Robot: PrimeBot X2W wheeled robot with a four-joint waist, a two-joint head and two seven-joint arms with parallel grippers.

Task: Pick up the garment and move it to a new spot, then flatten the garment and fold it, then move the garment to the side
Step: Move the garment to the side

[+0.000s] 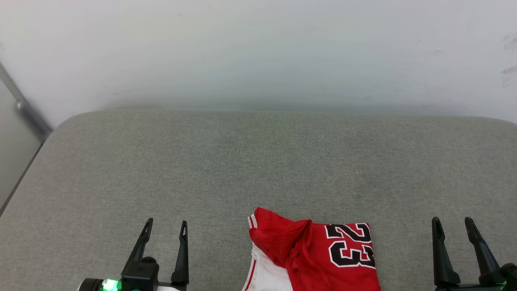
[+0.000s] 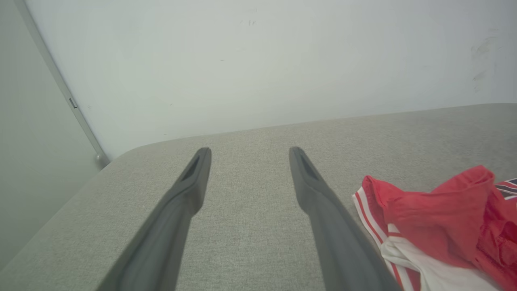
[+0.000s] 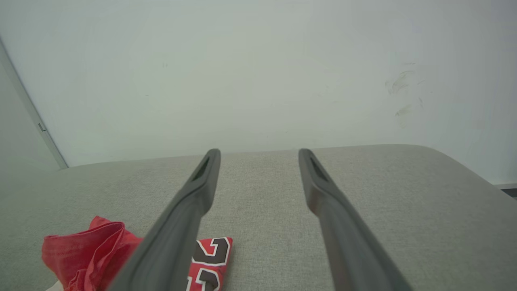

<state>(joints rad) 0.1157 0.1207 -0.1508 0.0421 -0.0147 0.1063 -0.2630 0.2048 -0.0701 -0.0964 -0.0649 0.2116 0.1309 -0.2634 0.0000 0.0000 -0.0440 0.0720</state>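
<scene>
The garment is a red jersey with a white panel, striped trim and black numerals outlined in white. It lies bunched on the grey cushion at the near edge, between my two grippers, and runs off the bottom of the head view. My left gripper stands open to its left, apart from it, with nothing between the fingers. My right gripper stands open to its right, also empty. The garment lies at the lower right of the left wrist view, right of my left gripper. In the right wrist view the garment sits lower left of my right gripper.
The grey fabric cushion spans the whole width, with rounded far corners. A pale wall rises right behind it. A grey metal bar slants down at the far left beside the cushion's corner.
</scene>
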